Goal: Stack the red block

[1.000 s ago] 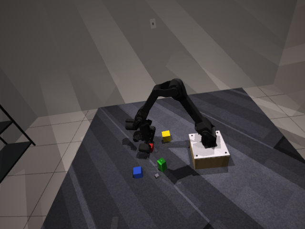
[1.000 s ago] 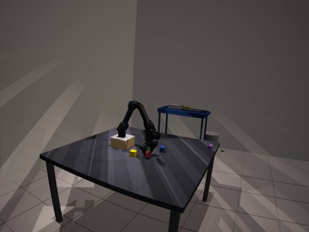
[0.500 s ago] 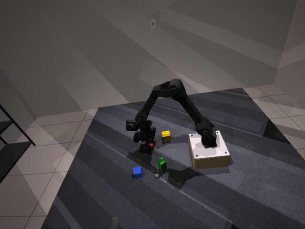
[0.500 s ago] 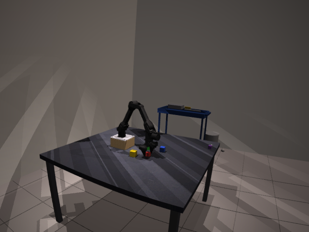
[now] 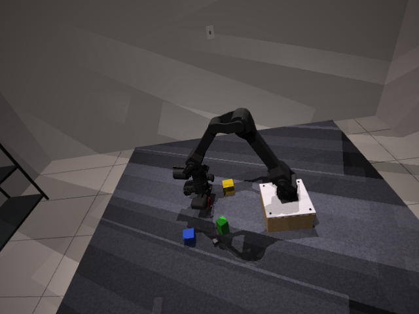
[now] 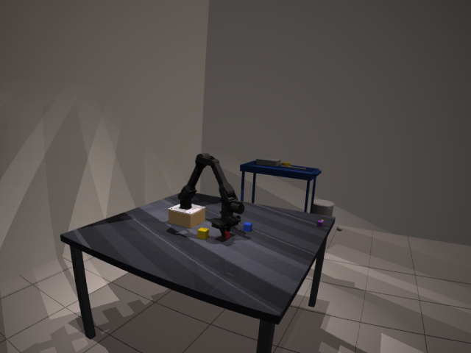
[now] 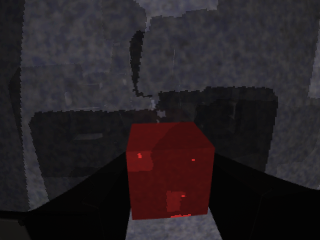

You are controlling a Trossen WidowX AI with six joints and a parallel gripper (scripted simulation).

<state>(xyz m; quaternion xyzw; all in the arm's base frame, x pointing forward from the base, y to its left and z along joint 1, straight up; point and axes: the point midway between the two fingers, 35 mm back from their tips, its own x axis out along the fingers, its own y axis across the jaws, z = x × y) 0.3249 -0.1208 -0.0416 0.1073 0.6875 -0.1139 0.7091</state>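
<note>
The red block (image 5: pixel 208 203) (image 6: pixel 227 234) (image 7: pixel 170 187) sits between the two fingers of my gripper (image 5: pixel 206 199) (image 6: pixel 227 231) (image 7: pixel 164 157). In the wrist view both fingers are against its left and right sides, so the gripper is shut on it. The block is at or just above the table; I cannot tell if it touches. The green tower (image 5: pixel 222 226) stands upright in the top view, nearer that camera than the gripper and a little to the right. In the exterior view the arm hides the tower.
A yellow block (image 5: pixel 228 186) (image 6: pixel 203 233) is close to the gripper, and a blue block (image 5: pixel 188 236) (image 6: pixel 247 226) is to the left of the tower in the top view. A small grey piece (image 5: pixel 215 241) lies by the tower. The arm's base box (image 5: pixel 290 223) (image 6: pixel 186 217) is to the right there.
</note>
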